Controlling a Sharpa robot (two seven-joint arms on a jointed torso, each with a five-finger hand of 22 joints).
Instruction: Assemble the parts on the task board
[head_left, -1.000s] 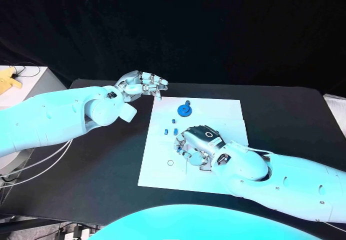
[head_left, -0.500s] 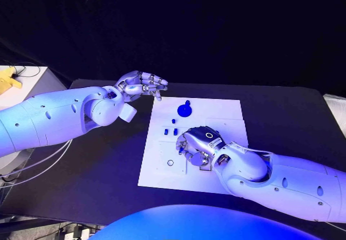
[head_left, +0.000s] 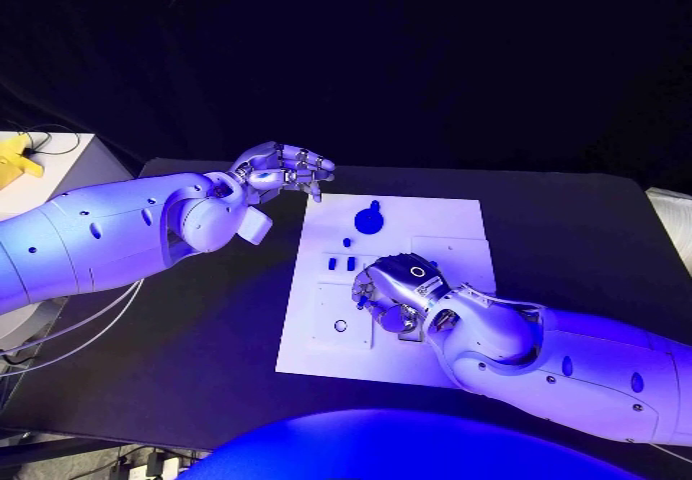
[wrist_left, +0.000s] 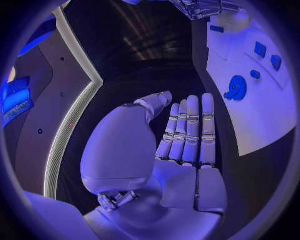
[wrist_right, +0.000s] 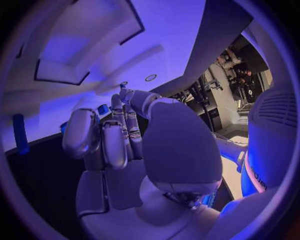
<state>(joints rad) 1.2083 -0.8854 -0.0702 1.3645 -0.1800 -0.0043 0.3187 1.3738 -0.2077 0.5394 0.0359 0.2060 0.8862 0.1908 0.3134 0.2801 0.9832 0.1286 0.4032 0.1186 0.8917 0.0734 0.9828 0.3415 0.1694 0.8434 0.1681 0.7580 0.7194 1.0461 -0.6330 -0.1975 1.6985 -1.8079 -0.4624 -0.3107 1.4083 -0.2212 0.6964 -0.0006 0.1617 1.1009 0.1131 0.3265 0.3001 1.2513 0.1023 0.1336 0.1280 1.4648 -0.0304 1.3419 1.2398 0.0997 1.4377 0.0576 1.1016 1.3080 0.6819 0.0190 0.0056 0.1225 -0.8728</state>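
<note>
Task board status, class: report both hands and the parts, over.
Left hand off the task board, holding nothing. Right hand down over the board's middle, grasp unclear. Round blue part lies untouched.

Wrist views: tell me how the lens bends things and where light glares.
Left wrist view: the task board's straight edge curves, and the left hand looms large. Right wrist view: the board bows overhead, with bright glare behind the right hand. Head view: edges stay straight under blue light.

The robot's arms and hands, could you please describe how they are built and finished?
Both arms are smooth, rounded white shells with small dark dots. The left hand and right hand are silver metal, with segmented fingers and smooth rounded palm covers. The right hand's back carries a white ring marking. Thin pale cables hang below the left arm.
</note>
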